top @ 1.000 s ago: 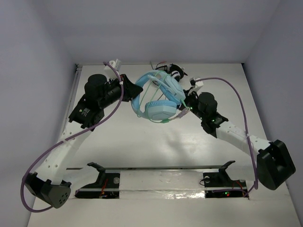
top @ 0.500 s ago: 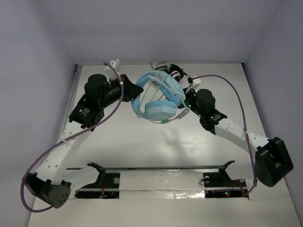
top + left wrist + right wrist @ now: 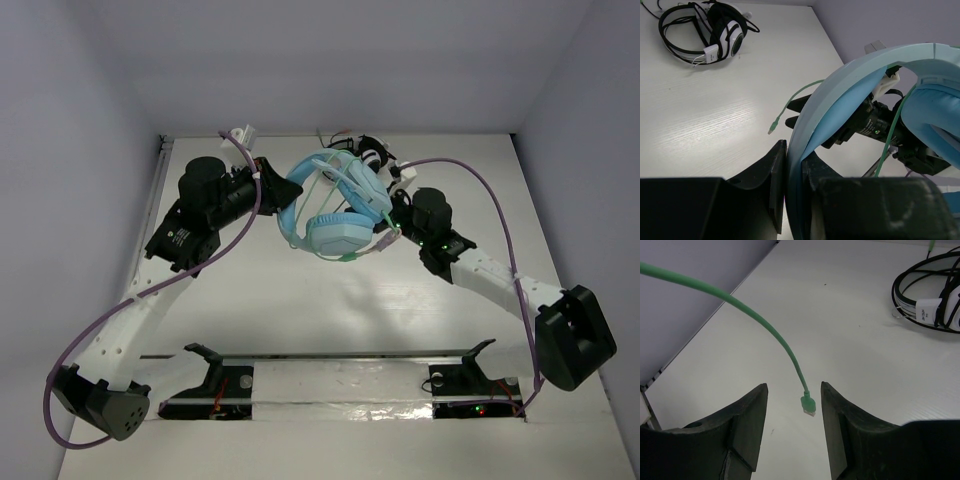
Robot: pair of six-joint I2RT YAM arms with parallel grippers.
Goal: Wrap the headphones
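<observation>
Over table's far middle | headphones (image 3: 335, 215) held off the surface | left gripper (image 3: 794, 156) clamped tight on headband (image 3: 865, 65) | right gripper (image 3: 793, 390) jaws wide apart, empty, cable (image 3: 771, 330) plug dangling between them

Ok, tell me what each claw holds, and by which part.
The left claw clamps the headphones by the headband. The right claw is open, holding nothing; the cable plug hangs loose between its fingers.
</observation>
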